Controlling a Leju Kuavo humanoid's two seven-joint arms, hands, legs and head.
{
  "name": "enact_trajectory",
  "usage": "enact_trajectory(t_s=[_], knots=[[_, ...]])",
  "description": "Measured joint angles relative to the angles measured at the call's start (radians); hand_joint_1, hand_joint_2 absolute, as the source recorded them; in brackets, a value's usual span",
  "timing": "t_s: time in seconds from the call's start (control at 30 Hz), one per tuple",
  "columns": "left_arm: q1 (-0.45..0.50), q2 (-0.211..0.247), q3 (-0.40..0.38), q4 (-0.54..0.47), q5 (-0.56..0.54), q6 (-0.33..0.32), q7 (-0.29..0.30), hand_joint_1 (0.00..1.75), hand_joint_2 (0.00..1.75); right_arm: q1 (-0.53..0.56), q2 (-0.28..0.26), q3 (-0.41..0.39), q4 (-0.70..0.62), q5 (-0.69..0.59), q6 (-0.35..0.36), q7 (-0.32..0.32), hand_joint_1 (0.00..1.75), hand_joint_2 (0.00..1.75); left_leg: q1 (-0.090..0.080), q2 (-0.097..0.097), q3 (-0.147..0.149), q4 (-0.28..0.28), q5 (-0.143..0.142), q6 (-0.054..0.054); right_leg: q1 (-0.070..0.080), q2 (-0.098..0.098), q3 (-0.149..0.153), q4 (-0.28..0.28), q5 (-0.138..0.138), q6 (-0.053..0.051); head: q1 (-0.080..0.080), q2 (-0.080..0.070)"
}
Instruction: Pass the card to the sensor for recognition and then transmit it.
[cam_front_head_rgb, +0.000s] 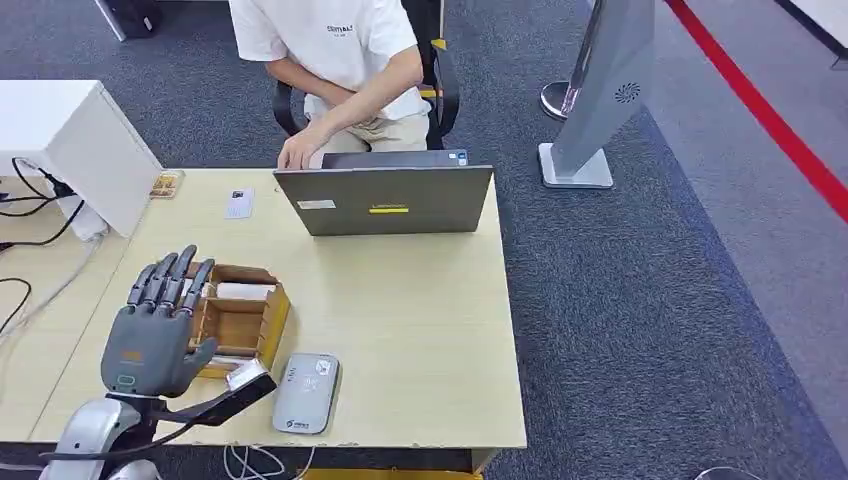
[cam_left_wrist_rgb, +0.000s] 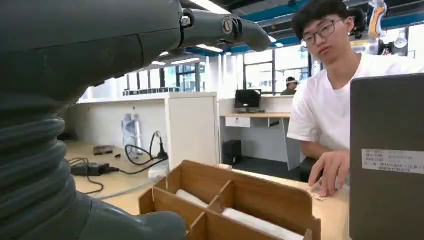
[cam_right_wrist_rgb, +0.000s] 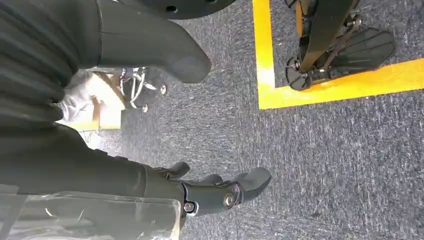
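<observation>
A wooden box (cam_front_head_rgb: 243, 318) with compartments stands on the table's left part and holds white cards (cam_front_head_rgb: 245, 291). My left hand (cam_front_head_rgb: 155, 335) hovers at the box's left side, fingers straight and apart, holding nothing. From the left wrist view the box (cam_left_wrist_rgb: 235, 200) with its cards (cam_left_wrist_rgb: 250, 222) lies just beyond my left hand (cam_left_wrist_rgb: 100, 50). The grey card sensor (cam_front_head_rgb: 306, 392) lies flat near the front edge, right of the hand. My right hand (cam_right_wrist_rgb: 165, 115) hangs over the carpet, thumb and fingers apart and empty.
A person (cam_front_head_rgb: 345, 60) sits behind the table with a hand by an open laptop (cam_front_head_rgb: 385, 198). A loose card (cam_front_head_rgb: 239, 203) and a small tray (cam_front_head_rgb: 166, 184) lie at the back left. A white cabinet (cam_front_head_rgb: 70, 140) and cables stand to the left.
</observation>
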Motion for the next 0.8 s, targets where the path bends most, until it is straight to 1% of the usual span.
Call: enact_trajectory(t_s=[0.17, 0.47, 0.8], knots=[[0.035, -0.001, 0.034, 0.000, 0.018, -0.010, 0.005, 0.00, 1.75, 0.001, -0.003, -0.005, -0.002, 0.005, 0.000, 0.002, 0.00, 1.75, 0.000, 0.000, 0.000, 0.000, 0.000, 0.000, 0.000, 0.000, 0.000, 0.000, 0.000, 0.000, 0.000, 0.000], [0.127, -0.031, 0.097, 0.000, 0.040, -0.013, 0.008, 0.00, 1.75, 0.001, -0.003, -0.010, -0.007, 0.006, 0.000, 0.002, 0.00, 1.75, 0.000, 0.000, 0.000, 0.000, 0.000, 0.000, 0.000, 0.000, 0.000, 0.000, 0.000, 0.000, 0.000, 0.000], [0.184, -0.059, 0.128, 0.000, 0.046, -0.013, 0.010, 0.00, 1.75, 0.001, -0.003, -0.026, -0.010, 0.013, 0.000, 0.002, 0.00, 1.75, 0.000, 0.000, 0.000, 0.000, 0.000, 0.000, 0.000, 0.000, 0.000, 0.000, 0.000, 0.000, 0.000, 0.000]])
